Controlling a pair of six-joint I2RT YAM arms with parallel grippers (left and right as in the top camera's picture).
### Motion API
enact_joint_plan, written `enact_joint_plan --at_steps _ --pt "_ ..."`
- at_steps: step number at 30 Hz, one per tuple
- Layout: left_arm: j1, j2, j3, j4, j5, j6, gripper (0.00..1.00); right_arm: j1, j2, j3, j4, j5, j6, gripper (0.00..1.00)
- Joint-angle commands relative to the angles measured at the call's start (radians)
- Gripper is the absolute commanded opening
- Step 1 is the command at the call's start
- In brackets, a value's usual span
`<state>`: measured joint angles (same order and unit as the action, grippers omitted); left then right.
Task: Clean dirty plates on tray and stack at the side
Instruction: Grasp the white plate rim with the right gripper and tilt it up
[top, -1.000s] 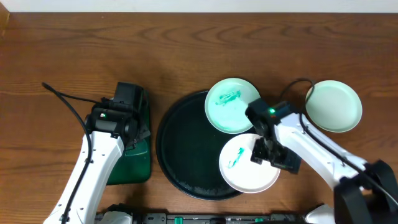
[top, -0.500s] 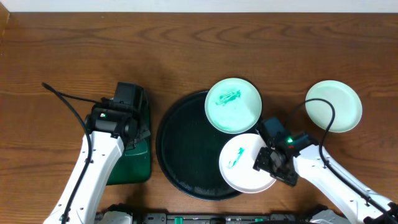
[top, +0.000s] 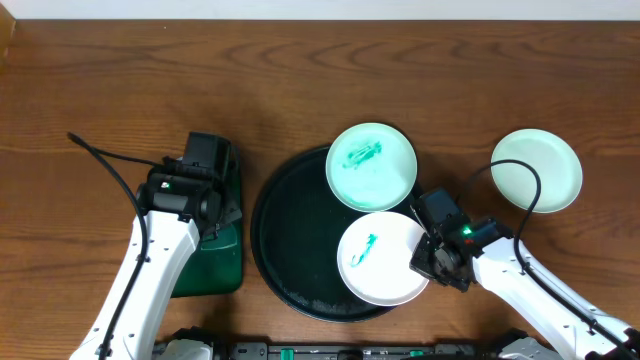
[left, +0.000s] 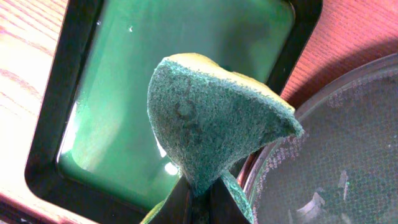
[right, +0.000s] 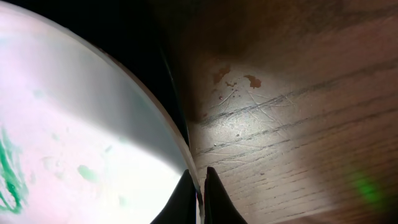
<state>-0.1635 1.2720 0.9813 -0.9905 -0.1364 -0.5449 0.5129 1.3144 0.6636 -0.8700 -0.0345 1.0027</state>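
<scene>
The white plate (top: 382, 258), marked with a small green smear, is gripped at its right-hand rim by the right jaws, which are clenched on the thin edge. In the right wrist view that rim is seen pinched between the two fingertips (right: 186, 196), with the plate spread out to their left and the bare wood of the table (right: 298, 124) to their right. The plate is laid on the near right part of the black tray (top: 295, 240), with its edge reaching past the tray's rim toward the jaws. Just beyond the jaws, a smeared mint plate (top: 371, 167) is rested on the tray's far right edge, where its near edge meets the white plate; whether the two overlap cannot be told. Farther back and well to the right of the jaws, a plain mint plate (top: 536, 170) is set on the table, apart from the tray. The left jaws are clamped on a green-and-yellow sponge (left: 211, 118), which is held folded above a rectangular green tray (left: 124, 93) with a dark rim. The black tray's rim is seen just to the right of these jaws.
</scene>
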Motion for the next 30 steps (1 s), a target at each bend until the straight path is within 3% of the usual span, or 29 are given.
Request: enact_joint_plan --at_steps 1,8,15,23,30 --pt "0.005 0.004 -0.003 -0.003 -0.005 0.013 0.07 0.015 -0.002 -0.008 -0.004 0.039 -0.038 0.01" --pt "0.005 0.004 -0.003 -0.003 -0.005 0.013 0.07 0.098 -0.002 -0.007 0.022 0.06 -0.156 0.01" --pt "0.005 0.004 -0.003 0.0 0.018 0.025 0.07 0.238 -0.002 -0.007 0.047 0.06 -0.171 0.01" --pt "0.005 0.004 -0.003 0.031 0.172 0.14 0.07 0.252 -0.002 -0.007 0.233 0.132 -0.202 0.01" --pt "0.005 0.004 -0.003 0.043 0.433 0.27 0.08 0.203 0.092 -0.007 0.36 0.054 -0.222 0.01"
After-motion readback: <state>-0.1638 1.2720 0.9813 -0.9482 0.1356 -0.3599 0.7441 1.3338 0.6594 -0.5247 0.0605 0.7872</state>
